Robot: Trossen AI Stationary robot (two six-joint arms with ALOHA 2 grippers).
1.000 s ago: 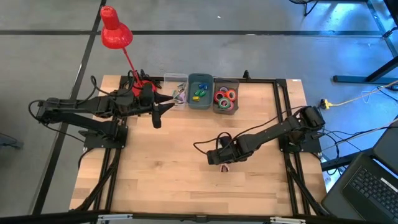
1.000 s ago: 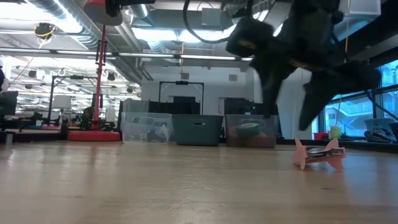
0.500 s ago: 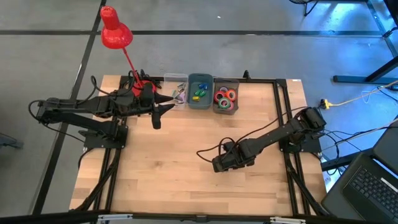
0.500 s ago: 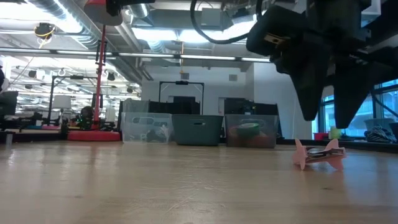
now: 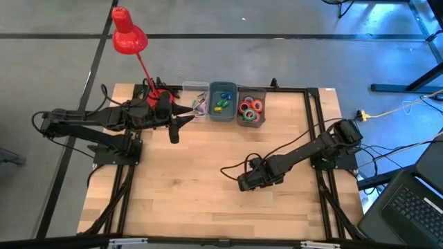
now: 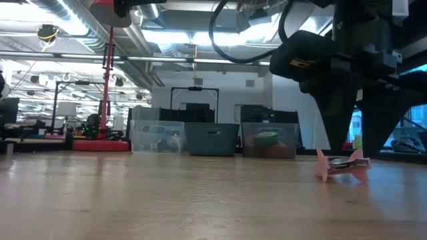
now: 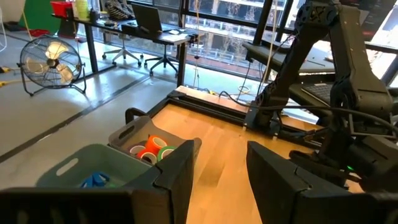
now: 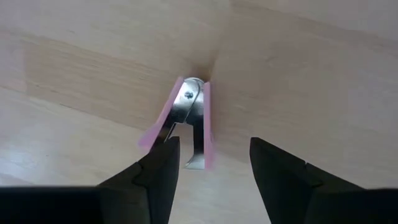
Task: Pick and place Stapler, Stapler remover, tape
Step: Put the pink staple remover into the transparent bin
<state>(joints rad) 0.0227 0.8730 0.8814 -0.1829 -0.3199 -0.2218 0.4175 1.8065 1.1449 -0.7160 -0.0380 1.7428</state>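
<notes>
Right gripper [image 8: 211,165] hangs almost directly over the pink staple remover [image 8: 186,121], fingers parted wide, the left one over its left wing, the right one well clear of it, nothing held. The remover lies flat on the counter [image 5: 180,187], mid-width, toward the right front. To grip well, I judge I should first shift to centre the remover between the fingers, then drop until the fingertips [image 8: 165,155] bracket the pink wings, then close across them squarely. My right arm reaches low from the right edge, wrist pointing down. Left gripper [image 5: 181,123] waits half-open, empty, near the bins [image 5: 223,102] at the back edge.
</notes>
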